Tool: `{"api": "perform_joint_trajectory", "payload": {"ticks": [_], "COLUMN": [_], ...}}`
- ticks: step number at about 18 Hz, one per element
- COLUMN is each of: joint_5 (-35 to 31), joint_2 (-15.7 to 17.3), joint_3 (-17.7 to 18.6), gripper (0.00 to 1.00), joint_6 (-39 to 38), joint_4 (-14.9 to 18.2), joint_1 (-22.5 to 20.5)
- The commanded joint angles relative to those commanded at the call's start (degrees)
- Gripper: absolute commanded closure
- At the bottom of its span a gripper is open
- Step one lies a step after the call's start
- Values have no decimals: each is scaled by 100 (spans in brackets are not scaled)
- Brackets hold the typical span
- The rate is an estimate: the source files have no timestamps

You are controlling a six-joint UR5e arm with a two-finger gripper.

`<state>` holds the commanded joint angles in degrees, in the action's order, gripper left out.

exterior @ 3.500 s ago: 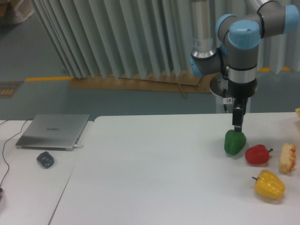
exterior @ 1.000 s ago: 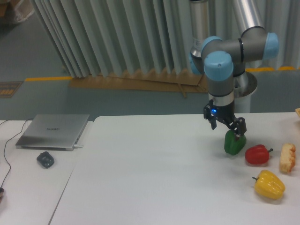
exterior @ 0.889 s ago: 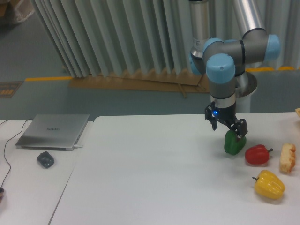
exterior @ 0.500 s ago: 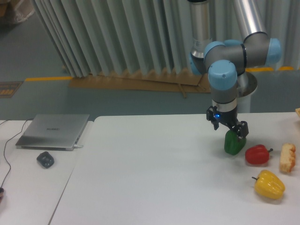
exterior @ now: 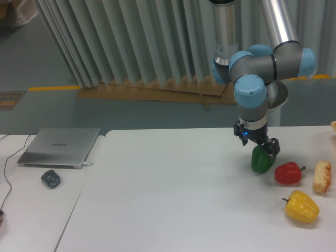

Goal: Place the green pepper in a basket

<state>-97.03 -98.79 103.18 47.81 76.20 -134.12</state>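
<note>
The green pepper (exterior: 262, 161) stands on the white table (exterior: 173, 199) at the right, glossy and dark green. My gripper (exterior: 258, 145) hangs straight down over its top, open. One finger sits at the pepper's upper left and the other finger (exterior: 273, 148) at its upper right. The pepper's stem is hidden behind the fingers. No basket shows in this view.
A red pepper (exterior: 288, 172) lies just right of the green one, with a yellow pepper (exterior: 302, 207) in front of it. A pale food piece (exterior: 321, 177) lies at the right edge. A laptop (exterior: 60, 147) and a dark mouse (exterior: 51, 179) sit at the far left.
The wrist has turned so the fingers stand side by side. The gripper has shifted slightly left and down, closer onto the green pepper's top. The pepper has not moved.
</note>
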Motion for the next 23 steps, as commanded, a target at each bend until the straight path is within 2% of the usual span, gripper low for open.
{"api": "perform_joint_trajectory", "payload": {"ticks": [4,23], "joint_5": [0,53], "joint_2": [-140,-220], "joint_3": [9,167], "gripper": [0,0], "joint_6": [53,53], "joint_4": [0,0], "joint_1": [-97,290]}}
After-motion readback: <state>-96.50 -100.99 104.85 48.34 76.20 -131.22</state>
